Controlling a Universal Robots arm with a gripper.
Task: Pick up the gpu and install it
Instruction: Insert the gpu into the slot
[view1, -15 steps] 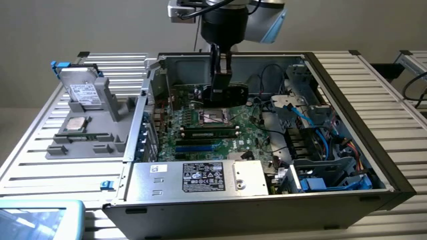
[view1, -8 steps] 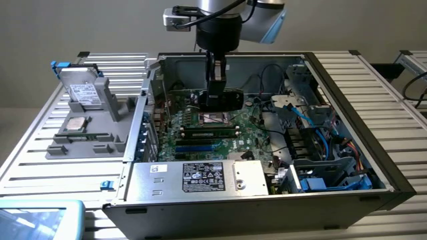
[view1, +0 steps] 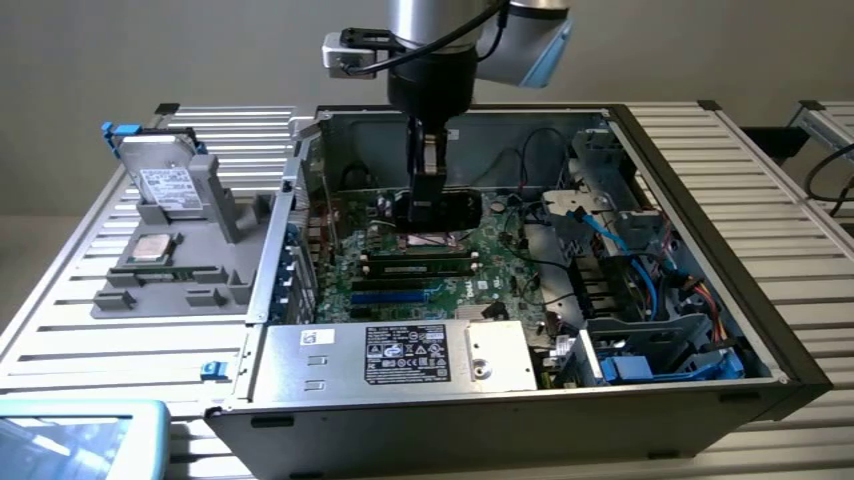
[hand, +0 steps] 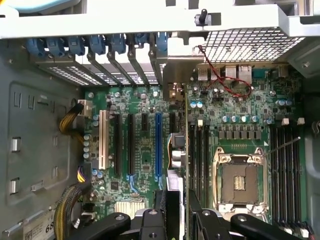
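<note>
Little print is legible, even on the power supply label (view1: 407, 352)

The arm (view1: 447, 25) is a smooth silver-grey tube with a pale blue cap (view1: 545, 45) on the joint beside it, narrowing to a black cylindrical wrist (view1: 434, 85). A small grey camera box (view1: 351, 52) on a black bracket is fixed to its side, and a black cable (view1: 441, 52) loops from it. The gripper (view1: 430, 195) is black throughout, its jointed links (hand: 107, 225) carrying round pivot pins (hand: 118, 217) with pale centres.
</note>
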